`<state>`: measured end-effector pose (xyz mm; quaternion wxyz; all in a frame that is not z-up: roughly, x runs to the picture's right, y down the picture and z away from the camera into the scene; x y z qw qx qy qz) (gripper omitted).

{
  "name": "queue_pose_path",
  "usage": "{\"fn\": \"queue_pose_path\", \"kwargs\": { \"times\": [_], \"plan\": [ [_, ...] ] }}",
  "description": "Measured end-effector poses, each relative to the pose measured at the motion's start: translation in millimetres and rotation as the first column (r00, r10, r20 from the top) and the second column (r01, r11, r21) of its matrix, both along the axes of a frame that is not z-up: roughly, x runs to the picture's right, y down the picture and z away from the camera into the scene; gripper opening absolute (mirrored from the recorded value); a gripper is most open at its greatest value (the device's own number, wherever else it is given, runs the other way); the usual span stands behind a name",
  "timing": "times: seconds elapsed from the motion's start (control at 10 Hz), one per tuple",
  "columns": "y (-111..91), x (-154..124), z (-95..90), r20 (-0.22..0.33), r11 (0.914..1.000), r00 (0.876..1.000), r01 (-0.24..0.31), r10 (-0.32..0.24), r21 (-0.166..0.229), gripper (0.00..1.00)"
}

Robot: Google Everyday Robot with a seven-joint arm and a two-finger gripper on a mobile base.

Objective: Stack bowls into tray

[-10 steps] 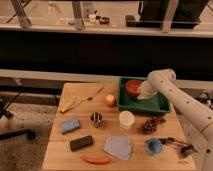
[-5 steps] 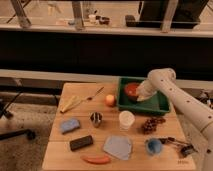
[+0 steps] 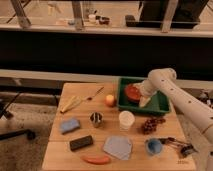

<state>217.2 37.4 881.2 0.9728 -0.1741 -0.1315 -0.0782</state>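
Observation:
A reddish-orange bowl (image 3: 132,92) sits tilted in the left part of the dark green tray (image 3: 162,105) at the back right of the wooden table. My gripper (image 3: 141,98) is down inside the tray, right at the bowl's right edge, at the end of the white arm (image 3: 180,102) that reaches in from the right. The arm hides part of the tray's floor.
On the table stand a white cup (image 3: 126,120), a small metal cup (image 3: 96,119), an orange fruit (image 3: 110,100), a banana (image 3: 70,103), grapes (image 3: 151,124), a grey-blue cloth (image 3: 118,147), a blue sponge (image 3: 70,125), a black block (image 3: 81,143), a carrot (image 3: 96,159), a blue cup (image 3: 153,146).
The gripper and the bowl have shifted only slightly inside the tray. Nothing else on the table has moved.

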Motion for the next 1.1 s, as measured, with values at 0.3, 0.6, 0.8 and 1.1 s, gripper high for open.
{"fn": "queue_pose_path", "kwargs": {
  "times": [0.3, 0.6, 0.8, 1.1],
  "plan": [
    [-4.9, -4.6, -10.1, 0.014, 1.0000, 1.000, -0.003, 0.003, 0.001, 0.80],
    [-18.3, -12.5, -25.7, 0.033, 0.9999, 0.999, -0.008, 0.007, 0.015, 0.80],
    [-23.7, -17.6, -35.1, 0.047, 0.9997, 0.999, -0.012, 0.011, 0.021, 0.80],
    [-30.2, -23.1, -53.8, 0.067, 0.9994, 0.998, -0.019, 0.017, 0.028, 0.80]
  ]
}}
